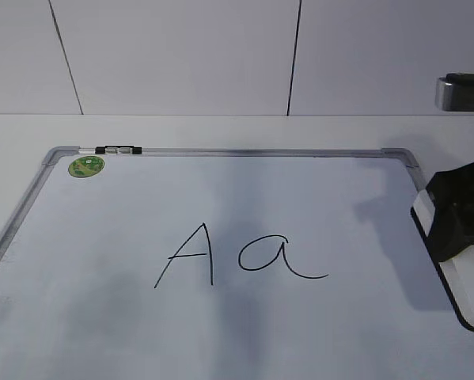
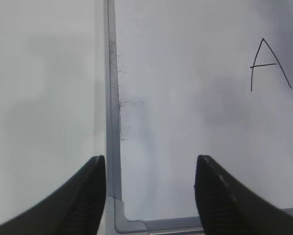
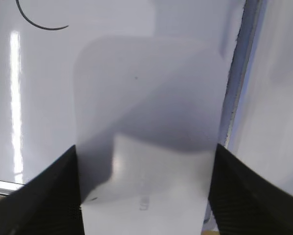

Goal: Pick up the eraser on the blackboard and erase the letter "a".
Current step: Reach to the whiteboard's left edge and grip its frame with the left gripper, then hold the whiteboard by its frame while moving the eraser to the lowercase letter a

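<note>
Here my right end effector (image 3: 144,196) straddles the eraser (image 3: 146,147), fingers against its long sides and apparently gripping it, at the right edge of the blackboard (image 1: 221,150). It looks like a light, rigid, smooth plastic block, so a firm mid-length hold suits. The letter "a" (image 1: 278,257) lies leftward. My left end effector (image 2: 150,196) hangs open, empty.

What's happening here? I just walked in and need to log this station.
A two-armed robot is working at a whiteboard with "A" and "a" written on it. The right tool has its fingers on either side of the white eraser at the board's right edge. The left tool hangs open and empty over the frame. Both letters are still intact.
</note>
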You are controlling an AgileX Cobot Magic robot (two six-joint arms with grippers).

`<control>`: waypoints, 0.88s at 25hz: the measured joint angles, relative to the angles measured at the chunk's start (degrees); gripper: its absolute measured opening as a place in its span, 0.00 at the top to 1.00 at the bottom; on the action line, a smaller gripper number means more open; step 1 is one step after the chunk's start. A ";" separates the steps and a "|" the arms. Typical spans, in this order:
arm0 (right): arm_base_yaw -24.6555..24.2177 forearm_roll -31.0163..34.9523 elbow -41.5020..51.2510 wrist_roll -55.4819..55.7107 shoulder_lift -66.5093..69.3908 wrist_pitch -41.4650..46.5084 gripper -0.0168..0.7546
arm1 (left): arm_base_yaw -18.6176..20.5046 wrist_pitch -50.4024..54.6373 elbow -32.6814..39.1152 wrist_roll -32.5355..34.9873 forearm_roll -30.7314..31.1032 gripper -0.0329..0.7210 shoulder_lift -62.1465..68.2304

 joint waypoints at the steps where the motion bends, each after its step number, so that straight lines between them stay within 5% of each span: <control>1: 0.00 0.04 0.00 -0.23 0.00 0.00 0.26 | 0.00 -0.94 -0.62 0.00 -0.28 0.38 2.62; 22: 0.00 0.14 0.00 -1.80 0.00 0.00 0.26 | 0.09 -5.80 -26.87 2.75 1.61 0.54 65.58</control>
